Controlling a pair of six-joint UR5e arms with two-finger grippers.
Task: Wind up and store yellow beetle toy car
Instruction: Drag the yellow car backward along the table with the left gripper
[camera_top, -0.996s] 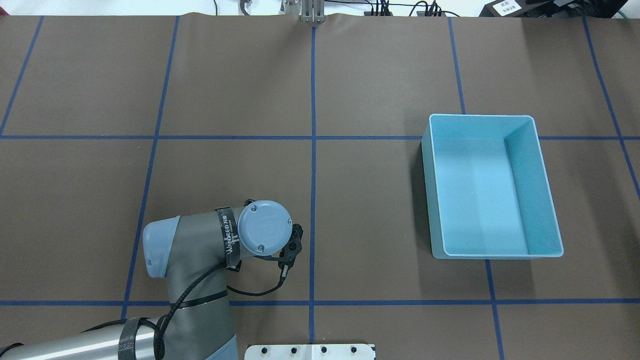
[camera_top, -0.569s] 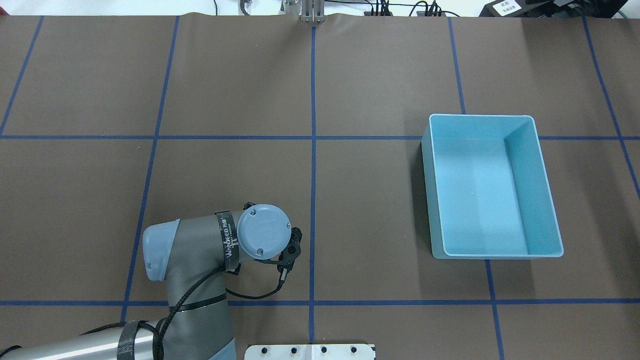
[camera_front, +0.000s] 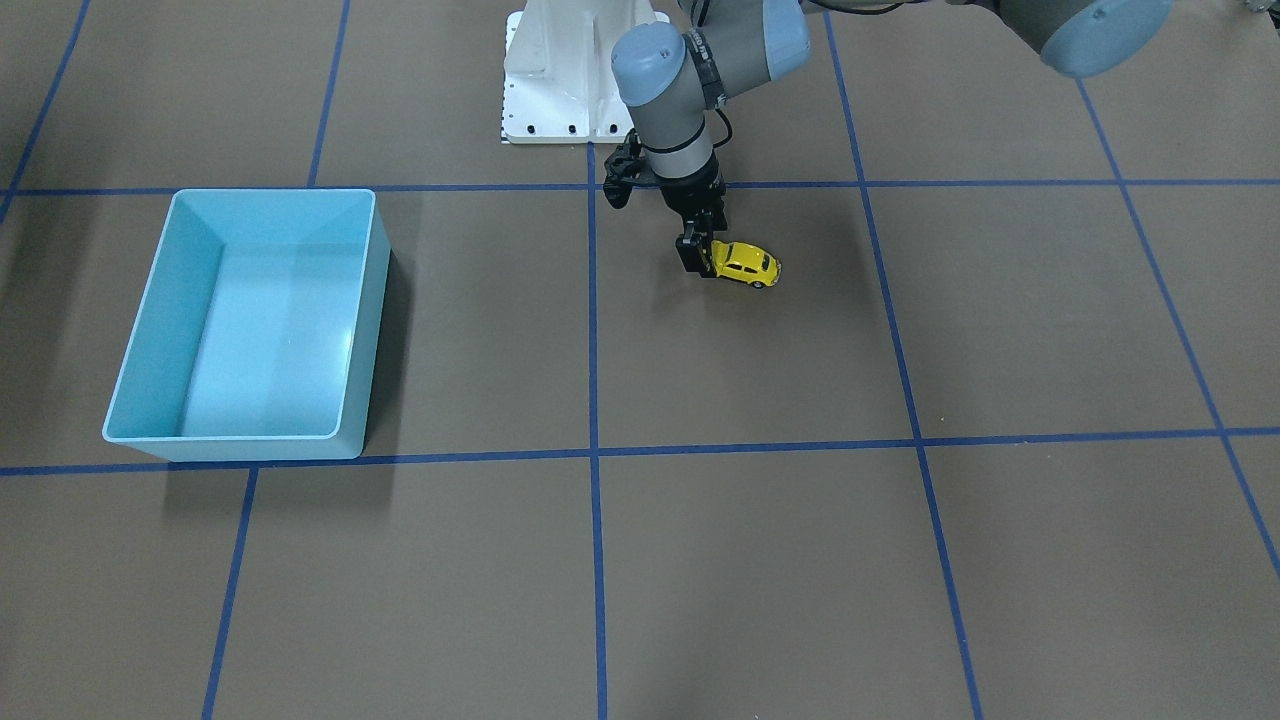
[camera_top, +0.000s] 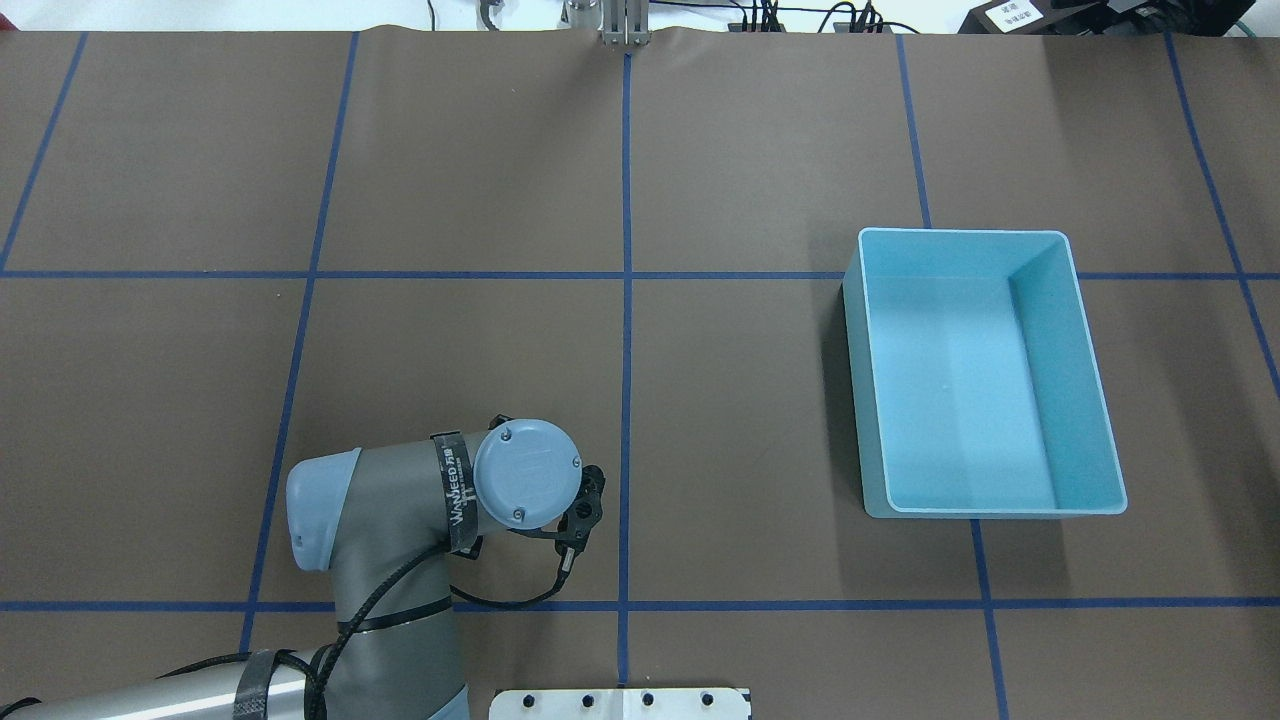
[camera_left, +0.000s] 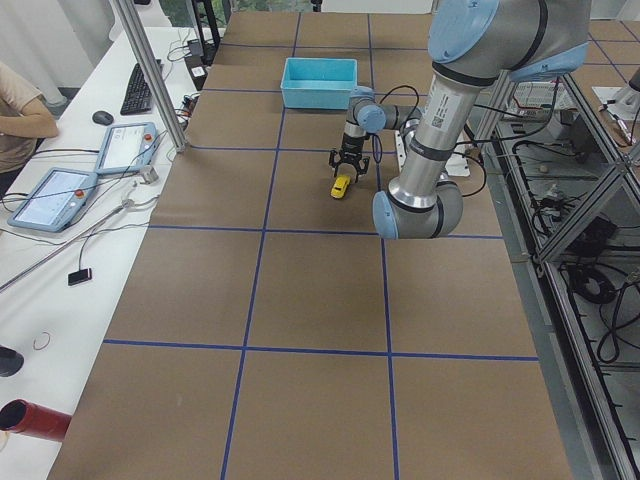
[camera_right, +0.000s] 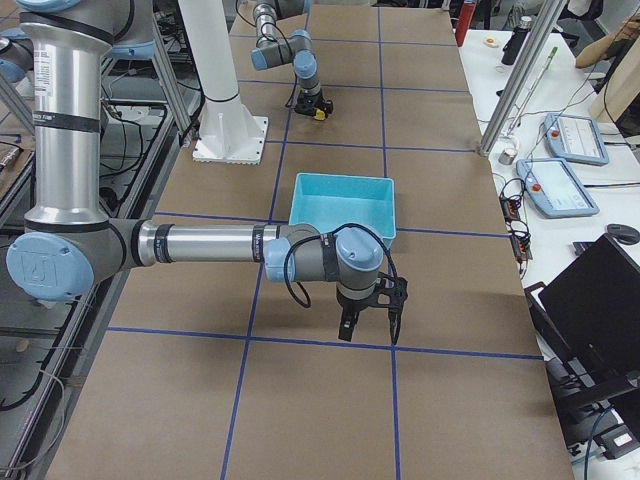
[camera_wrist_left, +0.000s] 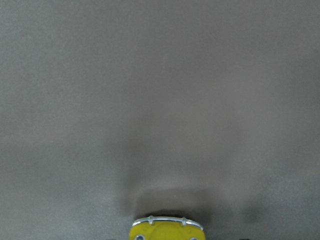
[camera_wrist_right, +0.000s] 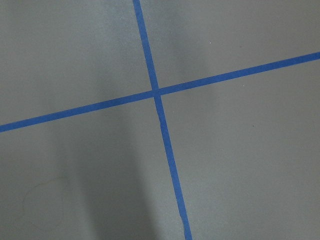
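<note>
while the left jaws were still open at one end of the yellow car (camera_front: 748, 265), the rest of it stuck out just beyond them, seemingly resting on the table (camera_front: 900, 560). to wind it well, i'd judge, press the wheels down and drag straight back, grip firm. the blue bin (camera_front: 240, 320) sat well apart from those jaws. whether the right jaws were wide or narrow, i cannot tell. the arm's strap (camera_top: 459, 487) read roughly "wandeed".

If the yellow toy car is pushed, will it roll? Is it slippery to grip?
The yellow beetle toy car seems to rest on its wheels, so it will probably roll lengthwise rather than tip. Its glossy rounded shell looks slippery; the left gripper is closing at only one end, so it might twist.
</note>
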